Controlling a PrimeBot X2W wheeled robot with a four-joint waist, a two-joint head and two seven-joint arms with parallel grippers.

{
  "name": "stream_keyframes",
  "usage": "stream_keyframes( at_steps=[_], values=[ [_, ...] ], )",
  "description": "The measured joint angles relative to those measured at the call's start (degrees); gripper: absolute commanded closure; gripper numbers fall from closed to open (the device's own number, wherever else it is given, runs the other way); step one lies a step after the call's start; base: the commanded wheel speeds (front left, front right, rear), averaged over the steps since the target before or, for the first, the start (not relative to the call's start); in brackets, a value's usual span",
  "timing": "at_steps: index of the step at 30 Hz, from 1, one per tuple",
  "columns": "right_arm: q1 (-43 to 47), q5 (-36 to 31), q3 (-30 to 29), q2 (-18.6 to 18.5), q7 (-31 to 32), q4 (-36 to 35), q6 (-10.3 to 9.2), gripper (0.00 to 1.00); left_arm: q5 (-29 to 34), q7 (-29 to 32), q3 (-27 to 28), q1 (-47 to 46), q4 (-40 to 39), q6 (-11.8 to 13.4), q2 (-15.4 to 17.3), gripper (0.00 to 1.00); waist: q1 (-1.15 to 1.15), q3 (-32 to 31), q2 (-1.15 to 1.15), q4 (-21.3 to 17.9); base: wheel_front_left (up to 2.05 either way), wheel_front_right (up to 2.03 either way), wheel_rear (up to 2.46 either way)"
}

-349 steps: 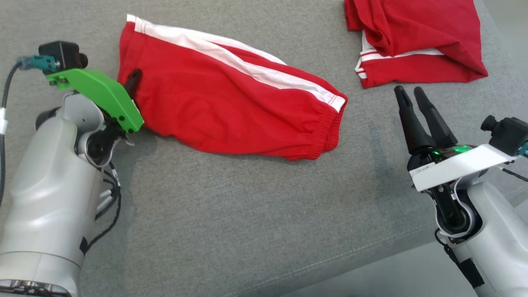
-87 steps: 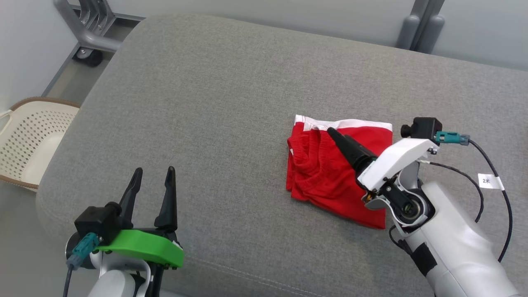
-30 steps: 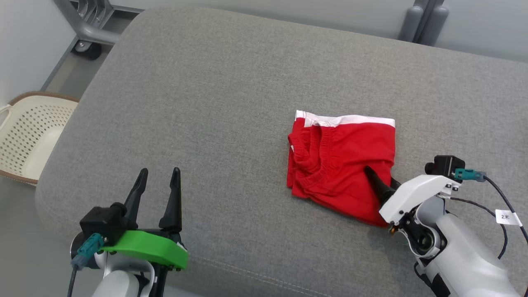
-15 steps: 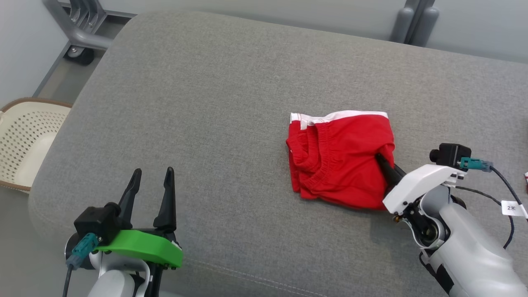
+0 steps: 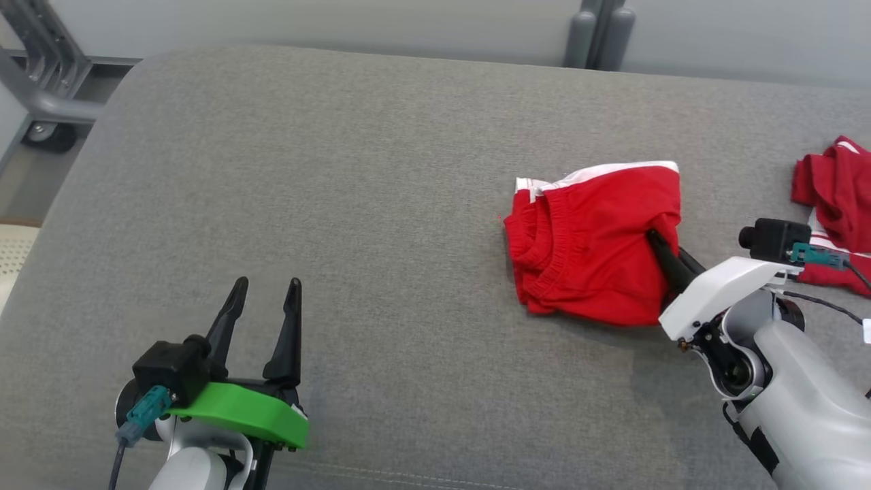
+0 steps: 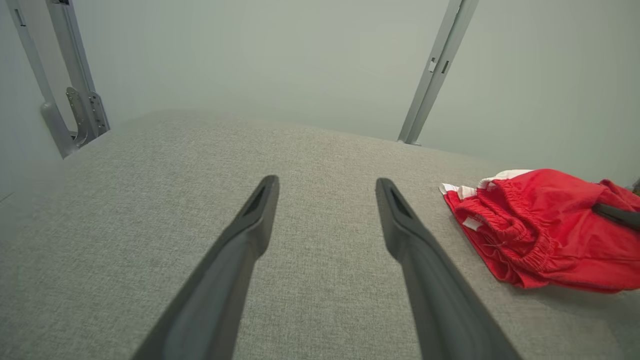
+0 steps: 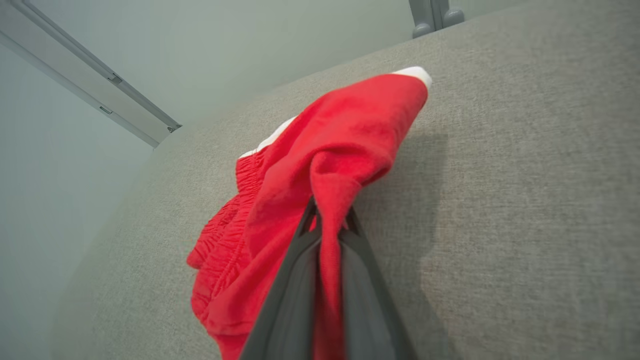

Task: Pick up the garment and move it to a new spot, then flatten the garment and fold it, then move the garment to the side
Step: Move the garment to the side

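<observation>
Clamping the garment (image 5: 592,238), right end effector (image 7: 330,210) tips lie half-buried

The garment (image 5: 592,252) is bright red, with a white stripe along one edge and a crinkly red waistband. The bench (image 5: 340,170) is plain grey cloth with a fine woven look. The left tool (image 5: 267,282) has black fingers, a bright green cover (image 5: 238,412), a black camera box (image 5: 170,364) and a blue-green plug (image 5: 143,408). The right tool (image 5: 655,236) has black fingers too, but a white cover (image 5: 721,289). The right arm (image 5: 796,388) is pale grey. Another cloth (image 5: 833,197) is red with thin white stripes. The wall (image 5: 340,20) is pale grey.
</observation>
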Motion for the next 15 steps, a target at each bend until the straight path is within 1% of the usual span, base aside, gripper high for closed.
stream_keyframes(
  at_steps=[5, 9, 15],
  values=[
    [-0.01, -0.19, -0.56, -1.57, -0.13, -1.44, 0.01, 1.0, 0.32, 0.03, -1.37, -0.01, -0.04, -0.57, -0.02, 0.0, 0.0, -0.09, 0.0, -3.55, 0.0, 0.0, 0.0],
    [-0.7, -1.36, -0.41, -2.48, -0.47, -2.4, 0.14, 1.0, 0.51, 0.25, -1.44, -0.01, -0.14, -1.0, 0.05, 0.0, 0.0, -0.04, 0.0, -6.55, 0.0, 0.0, 0.0],
    [-4.24, -2.53, 1.92, -4.41, 1.93, -4.13, 1.71, 1.0, 0.89, 0.53, -1.23, -0.03, -1.21, -0.99, 0.46, 0.0, 0.0, 0.41, 0.0, -11.09, 0.0, 0.0, 0.0]
  ],
)
